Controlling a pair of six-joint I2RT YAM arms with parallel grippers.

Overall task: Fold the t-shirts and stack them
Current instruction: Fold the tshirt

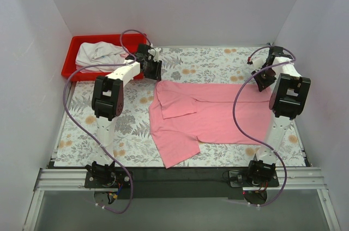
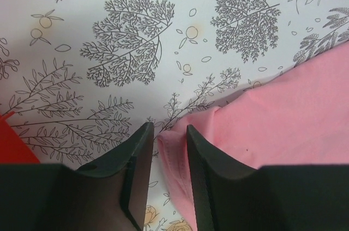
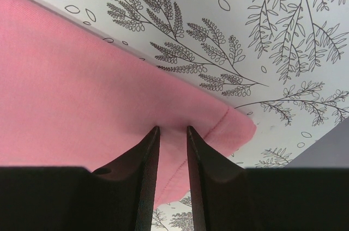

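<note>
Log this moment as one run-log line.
stage: gripping far edge | left gripper: at pink tee far-left corner | right gripper: at far-right corner | white tee: in red bin

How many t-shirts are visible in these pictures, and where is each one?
2. The pink t-shirt lies spread on the floral table. The white t-shirt sits crumpled in the red bin at the far left. More could be hidden beneath it.

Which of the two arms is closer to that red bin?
The left. Its gripper sits just beside the red bin; the right gripper is across the table, at the pink shirt's far corner.
</note>
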